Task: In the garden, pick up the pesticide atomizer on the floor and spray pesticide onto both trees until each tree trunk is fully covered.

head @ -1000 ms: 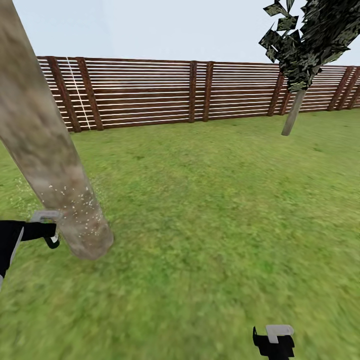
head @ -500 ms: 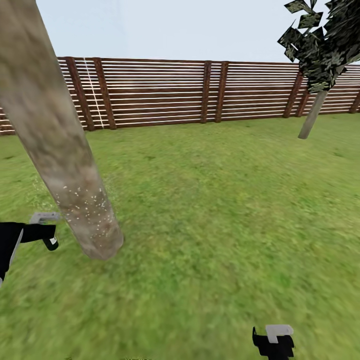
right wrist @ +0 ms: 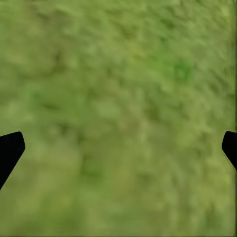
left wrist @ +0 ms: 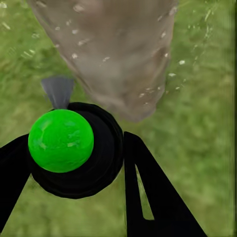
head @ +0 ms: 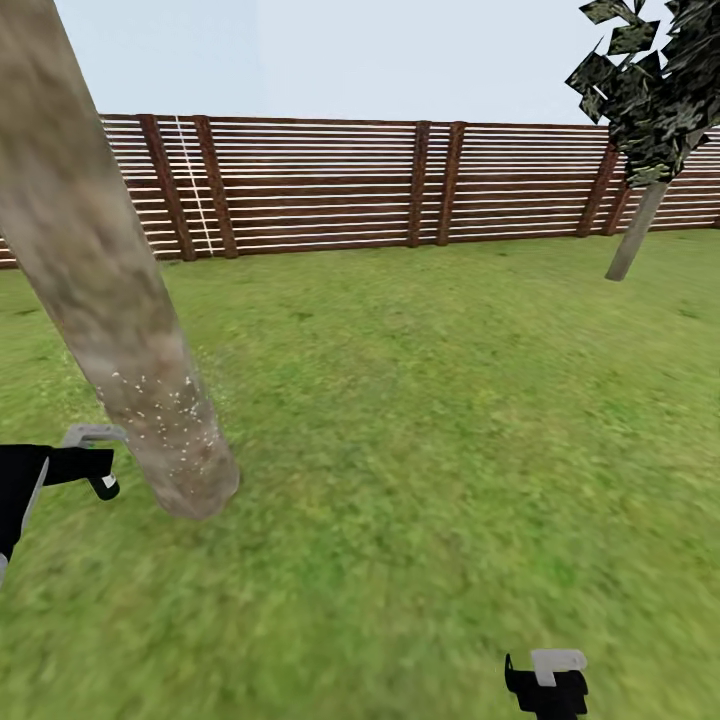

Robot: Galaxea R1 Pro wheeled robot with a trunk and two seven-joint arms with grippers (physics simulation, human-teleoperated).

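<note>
My left gripper (head: 98, 462) is shut on the pesticide atomizer (left wrist: 74, 148), a round black bottle with a bright green spot on top and a grey nozzle pointing at the near tree trunk (head: 110, 300). That thick, pale mottled trunk (left wrist: 118, 54) stands just beyond the nozzle, and white specks dot its lower part. The second tree (head: 650, 90), with jagged dark foliage and a thin-looking pale trunk (head: 632, 245), stands far off at the right by the fence. Low at the right, my right gripper (head: 548, 672) is open over grass (right wrist: 118, 98), holding nothing.
A brown slatted wooden fence (head: 400, 185) runs across the back of the lawn. Green grass (head: 420, 420) stretches between the two trees.
The whole picture has shifted to the right, so the camera has turned. Both grippers keep their places in the view, and the specks stay on the near trunk.
</note>
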